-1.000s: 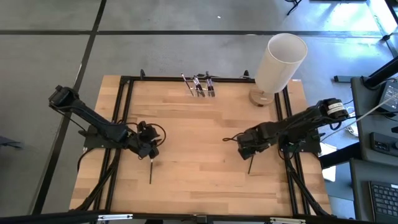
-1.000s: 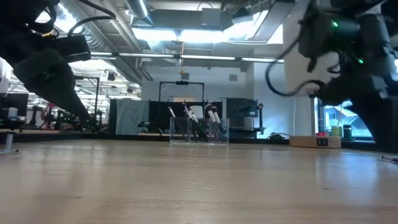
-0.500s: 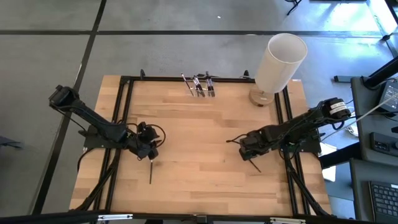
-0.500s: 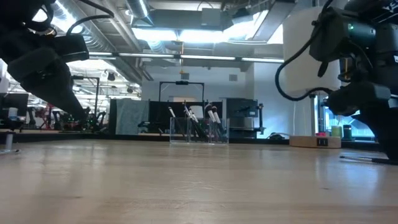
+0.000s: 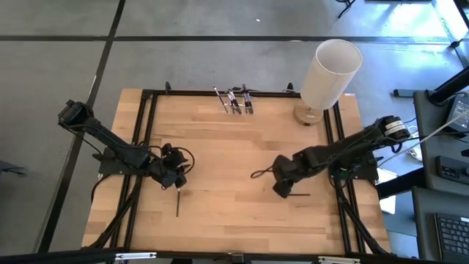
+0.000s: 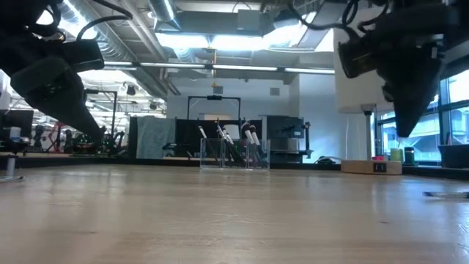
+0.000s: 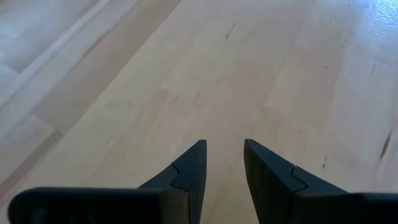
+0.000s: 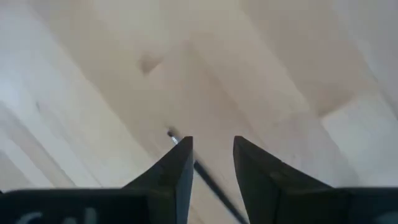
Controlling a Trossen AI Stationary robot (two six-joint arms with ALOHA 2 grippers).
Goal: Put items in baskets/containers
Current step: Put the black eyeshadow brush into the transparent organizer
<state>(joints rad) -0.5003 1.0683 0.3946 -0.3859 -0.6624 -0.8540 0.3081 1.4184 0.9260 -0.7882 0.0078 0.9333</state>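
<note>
One thin dark brush [image 5: 177, 202] lies flat on the wood just on the near side of my left gripper [image 5: 178, 183], which is open [image 7: 224, 146] with nothing between its fingers. A second brush [image 5: 299, 196] lies flat near the table's right side. My right gripper [image 5: 281, 191] hangs above that brush's left end, raised off the table [image 6: 407, 128]. It is open [image 8: 212, 146], and the brush [image 8: 208, 180] shows on the table below the gap. At the far edge a low clear holder [image 5: 234, 103] stands with several brushes upright in it [image 6: 234, 150].
A tall white cylinder [image 5: 330, 70] on a tan base stands at the far right corner. A black frame [image 5: 146, 147] runs along the table's left, right and far edges. Bare wood lies between the two arms and toward the holder.
My right gripper has risen, moved toward the table's left and rolled about its own axis. The brush under it, slanting toward the near edge a second ago, now lies flat along the table's left-right line. My left gripper and its brush have kept still.
</note>
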